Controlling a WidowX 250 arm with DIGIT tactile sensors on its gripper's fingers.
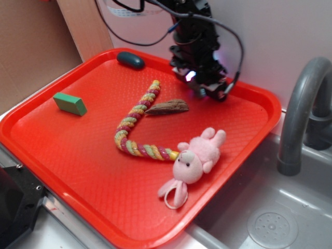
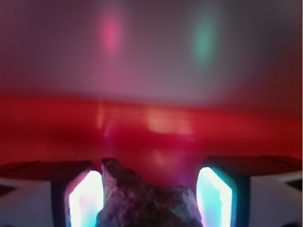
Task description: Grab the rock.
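The rock (image 2: 147,203), a lumpy, rough reddish-brown stone, sits between my fingers in the wrist view. It presses against the left pad (image 2: 85,198) and reaches the right pad low down. My gripper (image 2: 149,171) is shut on it. In the exterior view my gripper (image 1: 206,92) is low over the far right part of the red tray (image 1: 78,150), close to its back rim. The rock is hidden there behind the gripper.
On the tray lie a flat brown wood-like piece (image 1: 167,107), a coloured rope (image 1: 137,124), a pink plush bunny (image 1: 197,155), a green block (image 1: 70,103) and a dark teal pebble (image 1: 130,60). A grey faucet (image 1: 301,114) and sink (image 1: 270,223) stand to the right.
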